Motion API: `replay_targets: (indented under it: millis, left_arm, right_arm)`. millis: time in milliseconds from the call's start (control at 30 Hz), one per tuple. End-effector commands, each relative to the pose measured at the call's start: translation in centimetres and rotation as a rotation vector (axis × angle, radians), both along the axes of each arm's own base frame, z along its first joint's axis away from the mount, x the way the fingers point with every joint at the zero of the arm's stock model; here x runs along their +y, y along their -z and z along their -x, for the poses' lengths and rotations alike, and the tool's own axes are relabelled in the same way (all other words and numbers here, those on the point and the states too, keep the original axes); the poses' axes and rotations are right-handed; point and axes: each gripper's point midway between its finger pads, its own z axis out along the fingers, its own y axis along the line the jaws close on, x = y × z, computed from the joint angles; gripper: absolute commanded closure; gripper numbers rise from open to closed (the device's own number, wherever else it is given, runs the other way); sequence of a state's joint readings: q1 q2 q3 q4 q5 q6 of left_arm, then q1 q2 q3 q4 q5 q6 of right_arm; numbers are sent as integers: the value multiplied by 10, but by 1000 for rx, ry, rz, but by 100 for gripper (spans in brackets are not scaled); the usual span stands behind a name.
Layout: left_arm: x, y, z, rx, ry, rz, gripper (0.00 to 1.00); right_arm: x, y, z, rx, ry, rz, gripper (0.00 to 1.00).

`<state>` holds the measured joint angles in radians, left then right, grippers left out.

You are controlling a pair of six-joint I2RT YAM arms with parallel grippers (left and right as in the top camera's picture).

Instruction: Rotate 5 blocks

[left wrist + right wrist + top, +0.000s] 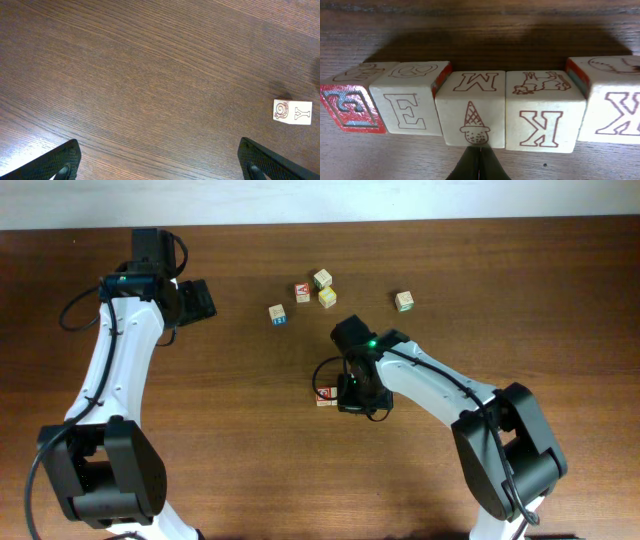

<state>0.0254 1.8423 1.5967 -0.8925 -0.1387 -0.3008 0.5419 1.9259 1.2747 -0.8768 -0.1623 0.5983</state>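
The blocks (472, 112) are five pale-wood letter cubes standing side by side in one line in the right wrist view. A red-framed one (352, 102) is at the left end, then an E, a middle cube with a cone drawing, and two K cubes. My right gripper (479, 152) is shut, and its joined tips press against the front face of the middle cube. From overhead the right gripper (352, 395) covers most of the line, so only the red-framed end (325, 395) shows. My left gripper (195, 300) hovers far off at the upper left, open and with nothing between its fingers (60, 162).
Single cubes are scattered at the back of the table: a blue-marked one (278, 314), a red-marked one (302, 292), a pale one (321, 278), a yellow-green one (327, 297) and one farther right (403, 301). A lone cube (292, 111) shows at the right of the left wrist view.
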Motion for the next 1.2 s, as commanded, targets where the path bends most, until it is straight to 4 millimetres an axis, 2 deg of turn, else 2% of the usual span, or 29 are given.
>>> replay_targets:
  millis: [0, 1167]
  left_arm:
    - [-1, 1, -3, -2, -9, 9, 1]
    - [-1, 2, -2, 0, -9, 9, 1]
  right_arm:
    - [-3, 5, 2, 28, 18, -5, 96]
    - [-5, 4, -1, 38, 23, -41, 96]
